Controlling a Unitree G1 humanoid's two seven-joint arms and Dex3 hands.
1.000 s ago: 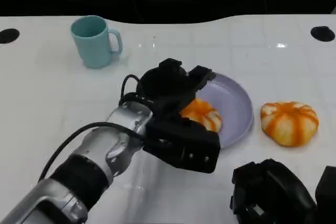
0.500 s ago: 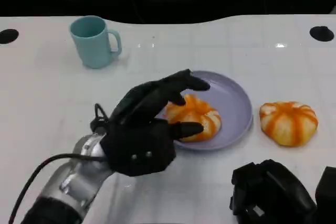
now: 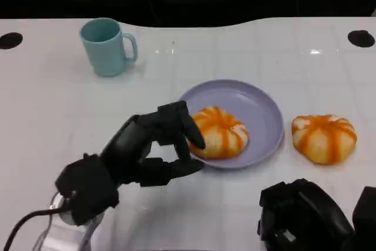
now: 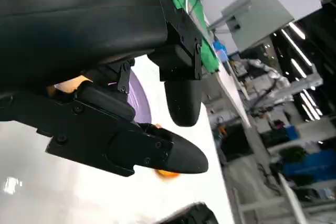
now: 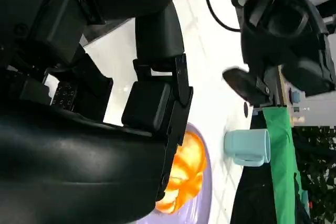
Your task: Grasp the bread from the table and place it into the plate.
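Bread (image 3: 218, 131), a round orange-and-white striped bun, lay inside the lavender plate (image 3: 261, 107), toward its left and front, with nothing gripping it. Going left to right in the head view: a light teal mug (image 3: 106, 46) stood upright far back on the white table (image 3: 47, 116), its handle pointing right, well apart from everything else. In front of it, nearer the robot, the left hand (image 3: 144, 154) hovered just beside the plate's left rim, fingers (image 3: 187, 129) closing, holding nothing; the upper fingertips overlapped the bun's left edge in the picture, though contact could not be judged. Next came the plate with its bun, and just beyond the plate's right rim, apart from it, a second striped bun (image 3: 324, 137) sat on the table. At the lower right the right hand (image 3: 305, 216) showed as a dark mass low at the table's near edge; whether its fingers were curled or loose could not be told. The left wrist view showed the parted fingers (image 4: 152, 153) of the left hand with a sliver of plate (image 4: 140, 103) behind them.
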